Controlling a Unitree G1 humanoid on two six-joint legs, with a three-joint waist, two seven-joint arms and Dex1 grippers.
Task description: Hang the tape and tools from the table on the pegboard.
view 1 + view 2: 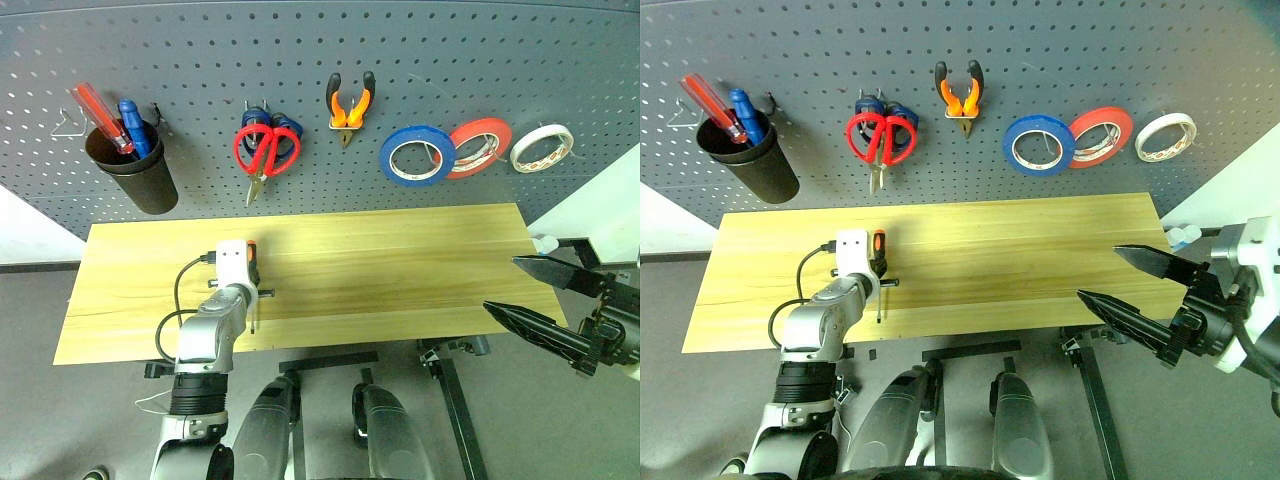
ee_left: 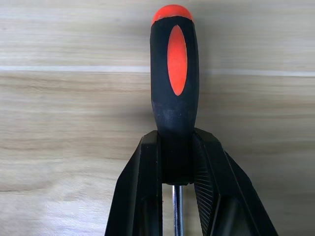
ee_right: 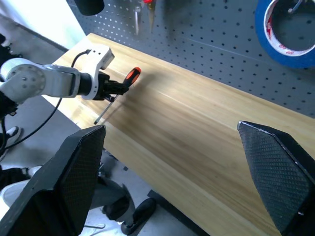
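Presently, one item was recorded as outstanding: the screwdriver, black-and-orange handled, held over the left part of the surface, its thin shaft angled down towards the near edge. The left pincer was clamped on the lower end of the handle, just above the shaft. The right pincer was held with its jaws wide apart and nothing between them, off the surface's right end.

Already hung on the pegboard: the red-handled scissors, over a blue-handled pair; the orange-and-black pliers; the whitish tape at far right, beside a red roll and a blue roll. A black cup with other tools was fixed at the left.

Risks noted, as judgement: the grip was taken low on a rounded handle, so the tool could be expected to pivot or slip when lifted to the board. Were the cup the intended place, the long shaft could be caught on its rim or on the tools inside. Neighbouring hung items could be knocked off their hooks by a wide approach.

Surface: light wood with plank lines, otherwise bare, set against the board. Room: grey floor below, a pale wall at either side of the board
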